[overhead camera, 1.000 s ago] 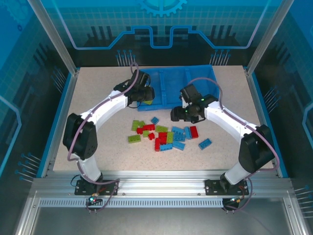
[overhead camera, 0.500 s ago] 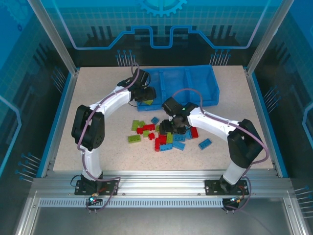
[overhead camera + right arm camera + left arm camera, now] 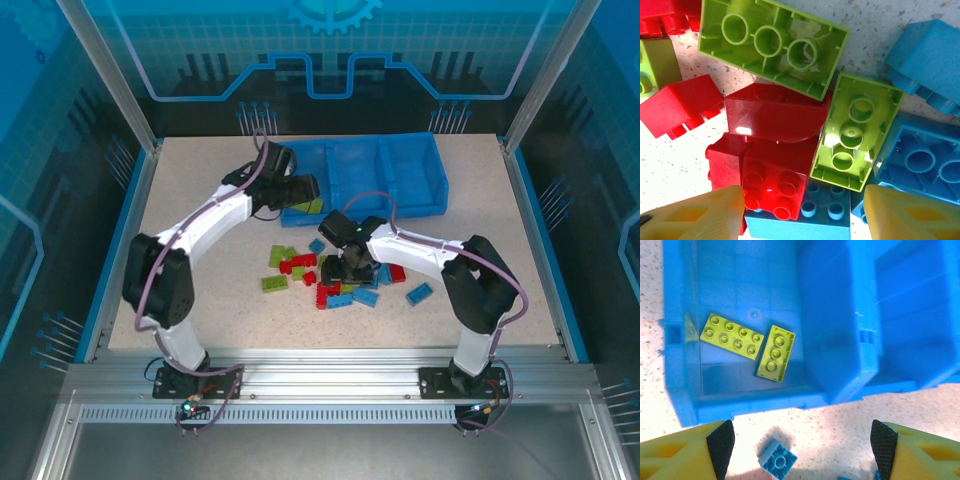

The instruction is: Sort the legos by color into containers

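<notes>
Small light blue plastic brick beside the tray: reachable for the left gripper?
Probably yes: the open left gripper hangs above that light blue brick, lying uncovered on the table, clear of the blue plastic tray.

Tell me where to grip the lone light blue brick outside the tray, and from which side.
Grip the light blue brick across two opposite side walls, coming straight down. It lies hollow side up, bare table around it, but cornerwise to the open left gripper, so twisting first likely helps.

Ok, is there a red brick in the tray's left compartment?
No, the left compartment holds a green brick and a second green brick, and nothing red.
</notes>
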Available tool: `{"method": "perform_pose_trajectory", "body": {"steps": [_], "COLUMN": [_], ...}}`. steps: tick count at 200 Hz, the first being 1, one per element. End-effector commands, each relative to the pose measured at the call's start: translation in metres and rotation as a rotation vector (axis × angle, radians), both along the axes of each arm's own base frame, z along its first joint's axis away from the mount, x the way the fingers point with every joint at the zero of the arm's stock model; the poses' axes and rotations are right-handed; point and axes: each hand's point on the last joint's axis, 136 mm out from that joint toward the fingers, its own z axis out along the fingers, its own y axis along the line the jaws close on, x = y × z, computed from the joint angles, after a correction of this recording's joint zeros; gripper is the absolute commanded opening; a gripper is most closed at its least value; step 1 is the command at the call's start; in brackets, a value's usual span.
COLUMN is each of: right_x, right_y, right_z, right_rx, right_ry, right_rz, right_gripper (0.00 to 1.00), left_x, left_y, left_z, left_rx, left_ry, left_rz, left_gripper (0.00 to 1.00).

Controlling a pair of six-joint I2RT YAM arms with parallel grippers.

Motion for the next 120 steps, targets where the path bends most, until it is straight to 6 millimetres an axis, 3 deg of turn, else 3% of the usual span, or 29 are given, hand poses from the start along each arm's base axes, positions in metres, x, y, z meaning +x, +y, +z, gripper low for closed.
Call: {"method": "perform_pose_trajectory", "body": {"steps": [1,37,74,120], "right_x": [-0.003,-0.002,-0.002,0.003], "right_y": [0.014,0.017,0.009,0.002], "right_z": [0.002,-0.005,-0.009,-0.007], "right_rx": [0.015,-0.005,-0.042,-0.051], "right_ry": [0.01,0.023,0.028,0.021], "right_rz": [0.004,0.011,0.005,-0.005], "right_gripper": [0.65,0.65,0.54,0.42], "left_x": [-0.014,-0.038,-0.056,-0.063], "left_y": [0.008,0.022,0.032,0.034], "left_z": [0.013,-0.003,-0.019,-0.027], "left_rx": [-0.008,0.018,0.04,0.036], "left_ry": [-0.031,-0.002,0.031,0.049], "left_rz": [0.006,0.023,0.035,0.045], "left_gripper": [0.77,0.77,0.77,0.78]}}
